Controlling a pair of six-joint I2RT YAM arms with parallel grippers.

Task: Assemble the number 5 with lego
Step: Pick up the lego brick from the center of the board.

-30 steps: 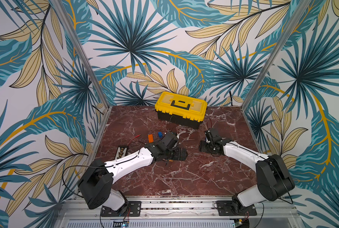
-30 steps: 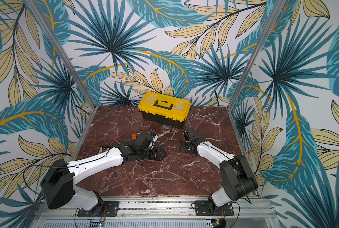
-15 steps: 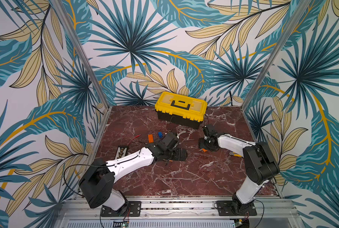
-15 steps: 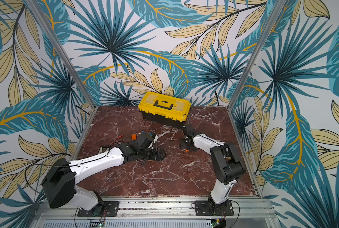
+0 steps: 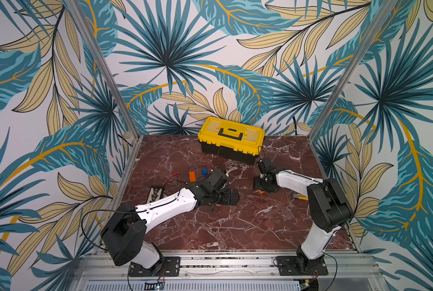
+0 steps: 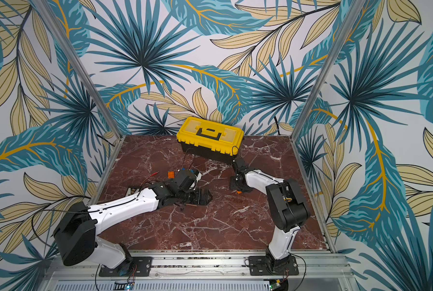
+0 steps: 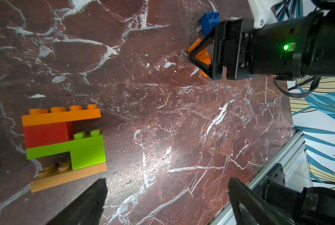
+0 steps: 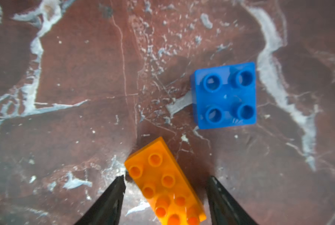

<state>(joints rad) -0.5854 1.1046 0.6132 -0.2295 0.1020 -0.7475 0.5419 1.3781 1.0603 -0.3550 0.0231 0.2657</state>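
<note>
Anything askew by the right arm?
Yes. The orange brick lies diagonal between the right arm's jaws, which stand open, not square to them, so a close may twist it. The blue brick beside it sits apart.

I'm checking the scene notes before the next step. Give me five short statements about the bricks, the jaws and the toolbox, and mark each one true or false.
1. The right jaws stand apart with an orange brick between them. True.
2. The blue brick is pressed onto that orange brick. False: it lies beside it, apart.
3. The left jaws grip the brick stack. False: they are open with nothing between them.
4. The brick stack holds red, lime green and orange bricks. True.
5. The toolbox stands open. False: its lid is shut.
</note>
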